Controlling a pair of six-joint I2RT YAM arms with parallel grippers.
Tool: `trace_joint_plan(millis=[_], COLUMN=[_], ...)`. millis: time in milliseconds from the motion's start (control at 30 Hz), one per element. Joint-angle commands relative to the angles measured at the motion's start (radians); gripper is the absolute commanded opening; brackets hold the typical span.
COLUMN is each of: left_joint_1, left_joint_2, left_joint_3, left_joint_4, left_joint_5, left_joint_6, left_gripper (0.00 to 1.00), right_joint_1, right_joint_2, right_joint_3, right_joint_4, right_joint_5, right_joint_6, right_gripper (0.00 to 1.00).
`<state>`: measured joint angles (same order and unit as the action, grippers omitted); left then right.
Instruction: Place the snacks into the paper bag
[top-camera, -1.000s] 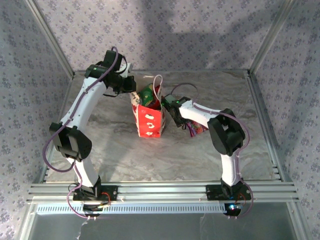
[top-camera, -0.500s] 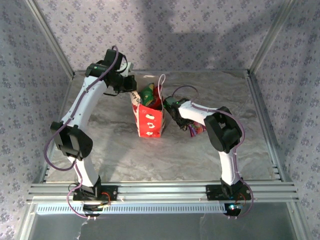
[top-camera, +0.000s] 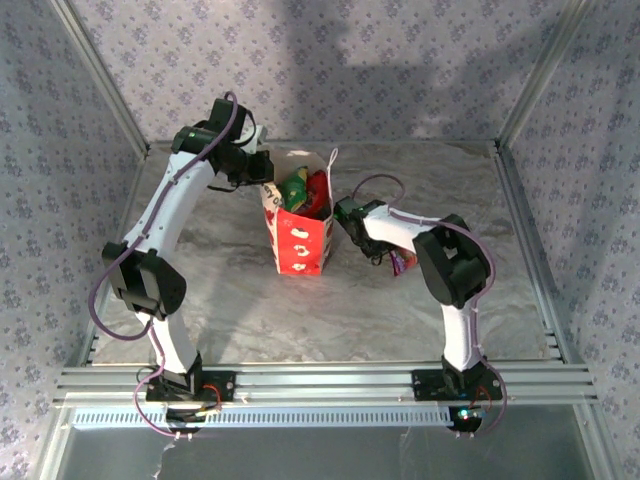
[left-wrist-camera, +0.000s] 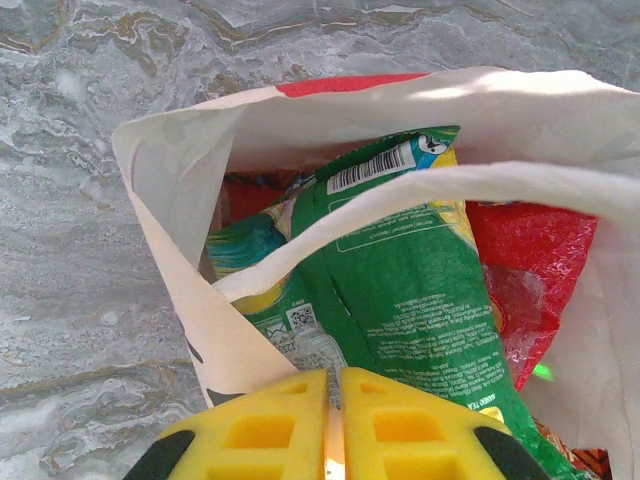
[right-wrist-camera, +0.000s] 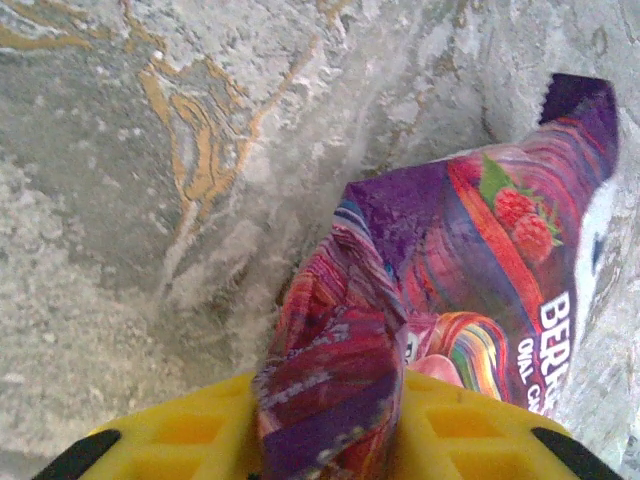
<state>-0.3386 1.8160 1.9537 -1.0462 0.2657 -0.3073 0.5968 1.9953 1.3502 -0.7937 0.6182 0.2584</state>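
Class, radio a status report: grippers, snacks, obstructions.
Left gripper shut on white-and-red paper gift bag rim. Right gripper closing on purple-pink glossy snack packet, outside bag. Green glossy packet, red glossy packet inside. White handle crosses bag mouth.

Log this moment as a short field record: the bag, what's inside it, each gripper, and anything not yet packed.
paper bag: upright on the table, mouth open
inside bag: green packet on top, red packet beside it; the rest mostly hidden
left gripper: fingers shut on the bag's rim
right gripper: fingers closing on the purple-pink packet
purple-pink packet: outside the bag, on its right, close to the table; contact unclear
task state: this packet not yet in the bag
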Motion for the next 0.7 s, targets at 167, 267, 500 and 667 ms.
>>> trace_joint_plan(millis=[167,267,500,667], left_joint_1=[-0.004,-0.007,-0.015,-0.017], left_joint_2=[0.021,0.031,0.031,0.037], left_joint_3=[0.032,0.056,0.065,0.071], left_joint_4=[-0.038,-0.048,-0.048,-0.055], left_joint_5=[0.006,0.015,0.021,0.021], left_joint_6=[-0.002,0.0,0.004,0.008], left_gripper=[0.13,0.13,0.13,0.13], right_joint_1=[-0.011,-0.018,-0.019,-0.017], right_joint_2=[-0.191,-0.255,-0.437,-0.571], right_joint_3=[-0.072,-0.1,-0.149,-0.206], right_joint_4=[-0.018,-0.013,0.009,0.019], right_joint_5=[-0.075,-0.093,-0.144,-0.163], right_joint_6=[0.037,0.051,0.071,0.08], right_gripper=[0.15,0.08,0.0,0.0])
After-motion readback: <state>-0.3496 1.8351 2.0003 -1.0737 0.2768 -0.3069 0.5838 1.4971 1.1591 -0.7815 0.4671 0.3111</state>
